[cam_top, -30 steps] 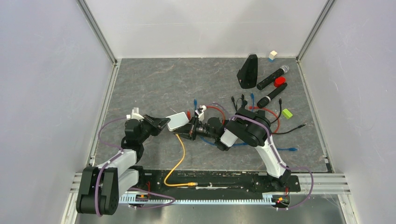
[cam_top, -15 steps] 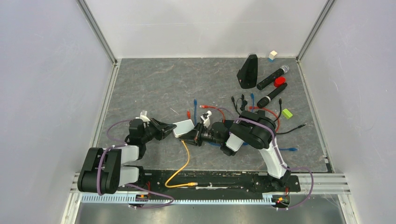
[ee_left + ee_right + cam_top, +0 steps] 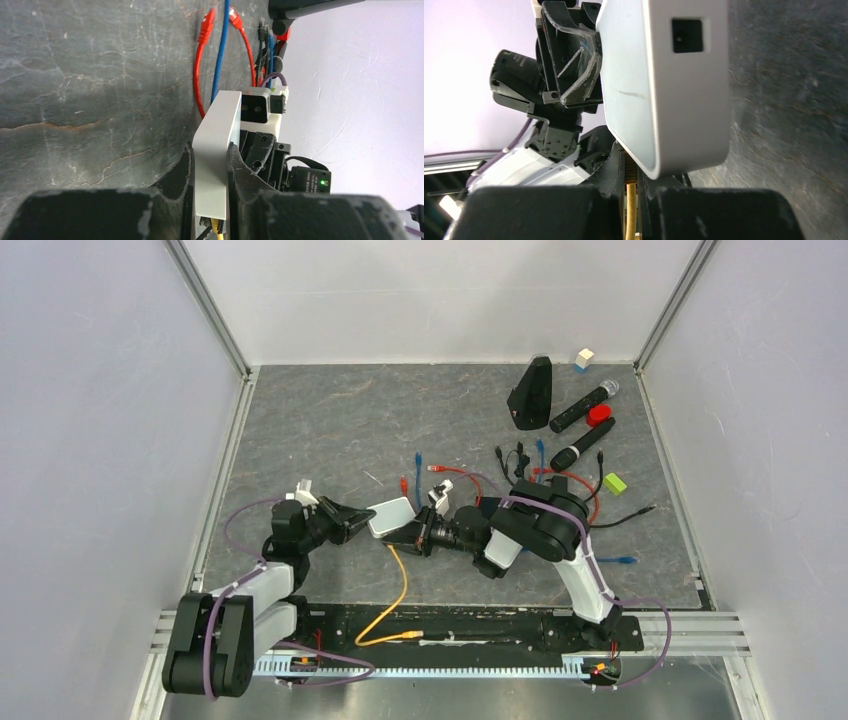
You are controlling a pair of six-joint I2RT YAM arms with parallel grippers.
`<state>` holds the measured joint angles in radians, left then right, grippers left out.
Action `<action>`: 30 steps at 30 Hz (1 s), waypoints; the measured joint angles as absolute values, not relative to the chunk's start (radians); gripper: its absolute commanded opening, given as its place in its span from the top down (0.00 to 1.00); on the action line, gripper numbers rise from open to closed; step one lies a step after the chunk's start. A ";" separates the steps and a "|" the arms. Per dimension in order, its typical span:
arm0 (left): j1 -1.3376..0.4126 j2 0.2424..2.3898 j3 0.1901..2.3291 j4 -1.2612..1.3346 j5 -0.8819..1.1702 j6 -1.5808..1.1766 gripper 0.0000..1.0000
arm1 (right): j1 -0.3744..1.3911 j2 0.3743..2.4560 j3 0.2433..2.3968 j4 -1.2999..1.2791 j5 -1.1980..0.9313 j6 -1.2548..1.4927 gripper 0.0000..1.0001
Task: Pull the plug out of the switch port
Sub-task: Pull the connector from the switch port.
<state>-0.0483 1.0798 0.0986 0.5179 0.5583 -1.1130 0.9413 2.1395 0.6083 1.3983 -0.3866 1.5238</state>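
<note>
Left end effector (image 3: 210, 167) clamps switch (image 3: 222, 125) — right end effector (image 3: 630, 192) pinches plug (image 3: 630, 171).

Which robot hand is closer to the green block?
Right. The right gripper, on the plug, sits left of the green block; the left gripper is farther left, holding the switch.

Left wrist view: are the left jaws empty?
No, the left gripper is clamped on the white network switch.

The switch (image 3: 392, 516) and left claw (image 3: 367, 523) have slid rightward, seemingly slightly nearer.
</note>
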 measured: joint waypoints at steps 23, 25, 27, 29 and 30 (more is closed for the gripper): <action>0.031 0.873 0.075 0.495 0.402 -1.084 0.98 | 0.889 2.222 0.789 1.391 -0.457 1.548 0.48; 0.031 0.877 0.075 0.495 0.402 -1.084 0.98 | 0.889 2.227 0.820 1.382 -0.458 1.549 0.51; 0.031 0.880 0.073 0.496 0.402 -1.084 0.98 | 0.889 2.234 0.844 1.378 -0.458 1.549 0.55; 0.031 0.883 0.072 0.498 0.402 -1.084 0.98 | 0.890 2.244 0.863 1.371 -0.459 1.552 0.59; 0.031 0.884 0.071 0.498 0.402 -1.084 0.98 | 0.890 2.247 0.867 1.368 -0.458 1.552 0.61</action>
<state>0.0307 0.8841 0.0708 0.4984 0.4015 -1.0840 0.8898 2.2475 0.8669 1.3682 -0.4583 1.5520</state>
